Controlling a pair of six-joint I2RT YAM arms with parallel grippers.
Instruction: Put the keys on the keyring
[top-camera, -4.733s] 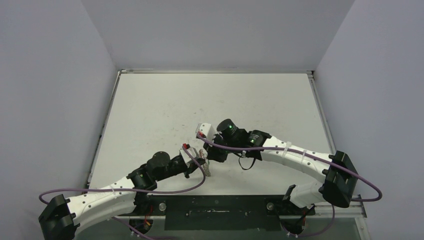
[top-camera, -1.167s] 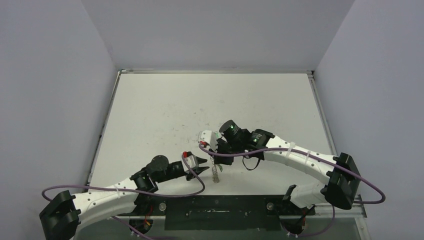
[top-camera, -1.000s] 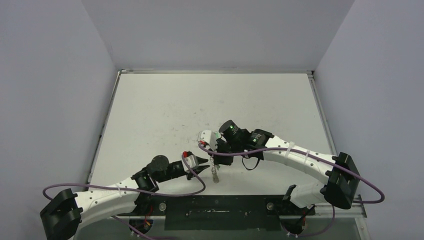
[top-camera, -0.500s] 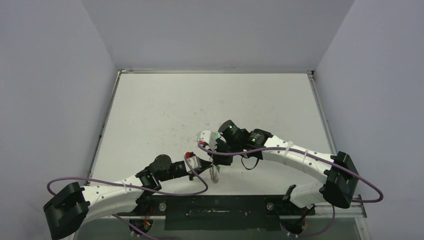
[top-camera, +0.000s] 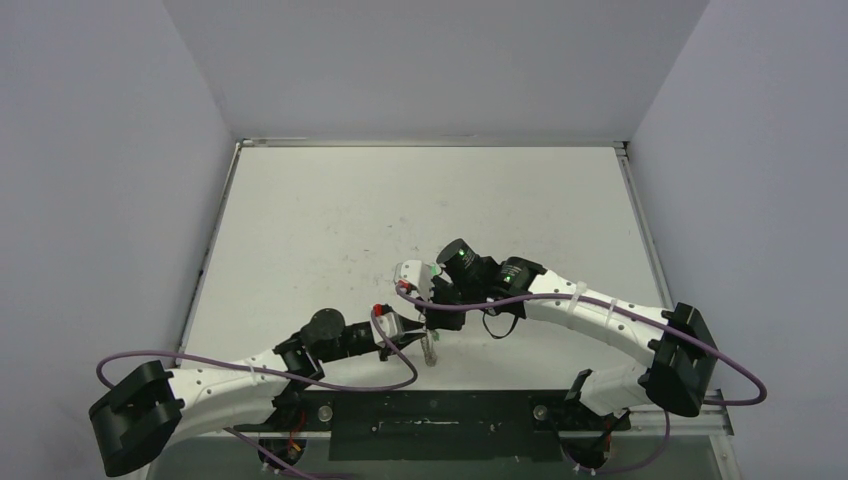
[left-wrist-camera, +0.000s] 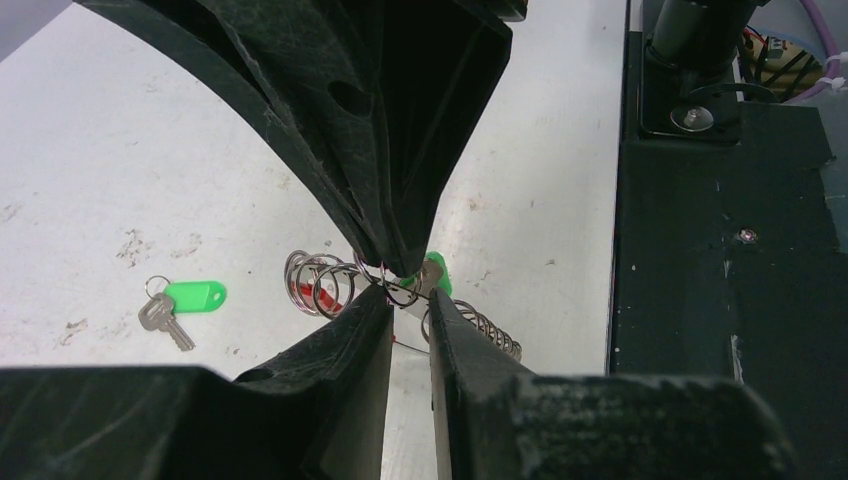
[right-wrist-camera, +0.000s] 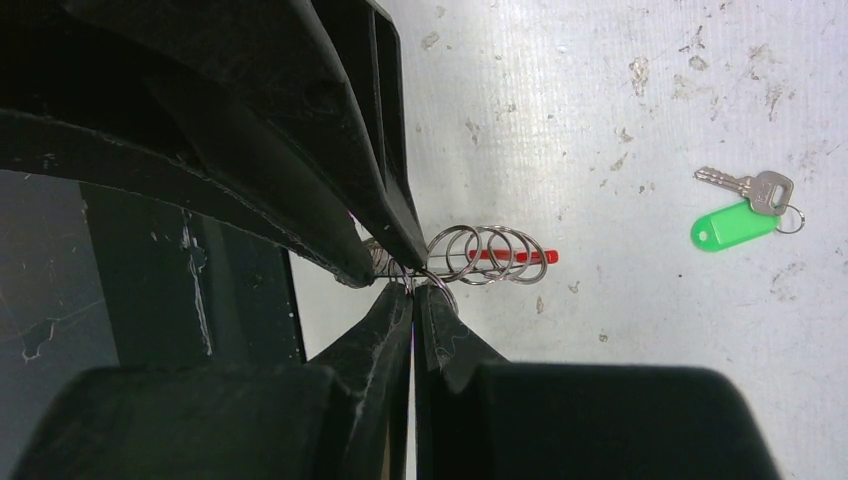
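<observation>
The keyring (left-wrist-camera: 318, 281) is a coil of silvery wire loops with a red segment (right-wrist-camera: 512, 257), hanging just above the table. My right gripper (right-wrist-camera: 411, 291) is shut on one of its loops. A green tag with a small key (left-wrist-camera: 436, 277) shows right behind the right gripper's tip (left-wrist-camera: 399, 267). My left gripper (left-wrist-camera: 408, 299) meets it from the opposite side, jaws a narrow gap apart, with a small wire ring lying across its fingertips. Another of the keys (right-wrist-camera: 750, 187), with its green tag (right-wrist-camera: 727, 227), lies loose on the table. In the top view the keyring (top-camera: 431, 348) hangs below both grippers.
The white table (top-camera: 400, 200) is scuffed and walled on three sides. A black base plate (left-wrist-camera: 720, 250) runs along the near edge, close to the coil. Purple cables (top-camera: 300, 378) loop beside both arms.
The left arm has pushed forward and brought its gripper up against the right gripper's tip at the coil. The right arm has shifted slightly toward the near edge with the keyring.
</observation>
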